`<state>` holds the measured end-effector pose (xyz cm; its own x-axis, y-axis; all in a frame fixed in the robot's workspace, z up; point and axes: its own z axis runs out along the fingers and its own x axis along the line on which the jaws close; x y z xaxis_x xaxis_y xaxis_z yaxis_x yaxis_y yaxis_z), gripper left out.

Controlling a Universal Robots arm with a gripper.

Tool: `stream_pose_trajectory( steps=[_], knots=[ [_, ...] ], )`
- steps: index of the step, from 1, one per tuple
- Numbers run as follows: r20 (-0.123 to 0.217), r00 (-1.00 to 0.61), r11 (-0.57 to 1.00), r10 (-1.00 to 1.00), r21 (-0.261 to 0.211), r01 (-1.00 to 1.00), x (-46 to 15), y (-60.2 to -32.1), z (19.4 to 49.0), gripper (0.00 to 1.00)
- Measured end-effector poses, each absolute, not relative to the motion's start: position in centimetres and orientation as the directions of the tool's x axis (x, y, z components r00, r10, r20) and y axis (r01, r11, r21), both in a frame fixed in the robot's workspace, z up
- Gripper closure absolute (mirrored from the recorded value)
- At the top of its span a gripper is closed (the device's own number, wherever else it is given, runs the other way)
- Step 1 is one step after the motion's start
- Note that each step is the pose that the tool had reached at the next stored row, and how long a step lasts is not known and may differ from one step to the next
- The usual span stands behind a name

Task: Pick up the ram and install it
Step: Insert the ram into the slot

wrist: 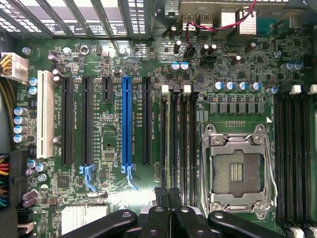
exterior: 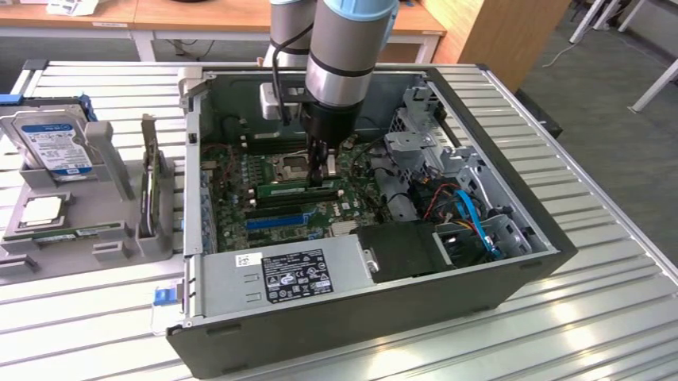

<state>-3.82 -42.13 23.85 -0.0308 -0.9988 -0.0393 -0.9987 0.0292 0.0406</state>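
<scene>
The ram [exterior: 286, 190], a long thin green stick, stands on edge in a memory slot beside the empty processor socket [exterior: 294, 165] on the motherboard inside the open computer case [exterior: 371, 325]. My gripper [exterior: 320, 176] reaches straight down onto the end of the ram toward the exterior view's right, its two thin fingers pinched on the top edge. In the wrist view my gripper [wrist: 167, 194] sits over the end of the black memory slots [wrist: 181, 144], next to the socket [wrist: 237, 168]. From above, the ram's edge is hard to tell from its slot.
A silver power supply [exterior: 291, 274] fills the case's near corner, with drive cages and blue cables [exterior: 471, 218] at the exterior view's right. A grey fixture [exterior: 106, 254] outside holds a hard drive [exterior: 51, 143], a square processor chip [exterior: 43, 210], an upright card [exterior: 154, 190] and a thin green board [exterior: 75, 232].
</scene>
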Motion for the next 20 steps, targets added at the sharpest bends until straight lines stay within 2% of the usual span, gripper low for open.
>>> stream_pose_trajectory(
  steps=[20],
  knots=[
    [-0.04, -0.033, 0.031, -0.999, 0.041, -0.999, -3.81, -42.28, 23.38, 0.89]
  ],
)
